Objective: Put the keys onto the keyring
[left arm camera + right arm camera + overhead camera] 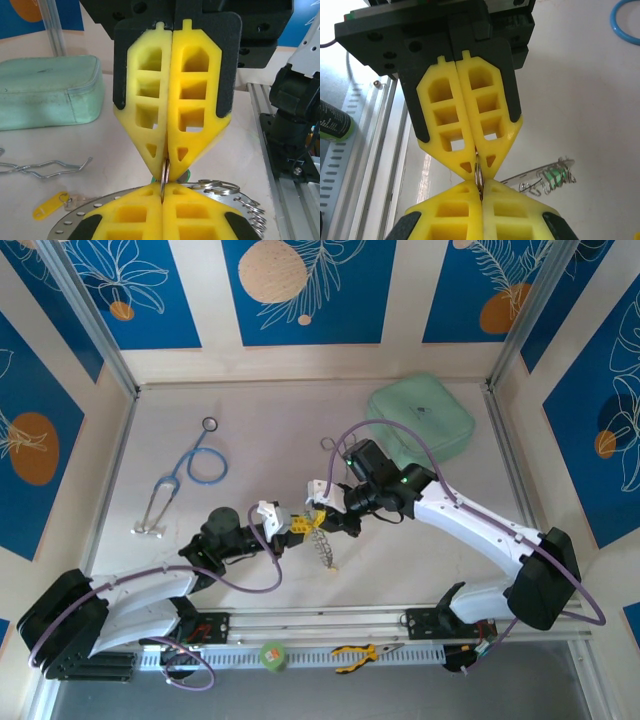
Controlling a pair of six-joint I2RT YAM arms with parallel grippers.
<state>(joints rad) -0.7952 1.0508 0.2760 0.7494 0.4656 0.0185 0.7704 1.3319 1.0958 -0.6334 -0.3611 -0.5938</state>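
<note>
Nearby, mint pouch (420, 420), stethoscope (199, 444) (blue tubing), yellow tag (50, 204) beside keyring (70, 226).

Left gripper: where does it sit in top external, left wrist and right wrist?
Top external: left gripper at centre, tips against the right gripper.
Left wrist: left gripper at bottom centre, its own yellow fingers pointing up.
Right wrist: left gripper at upper centre, pointing down.
Shared landmark: the right gripper, met tip to tip; in both wrist views the two are shut on one small split ring.
</note>
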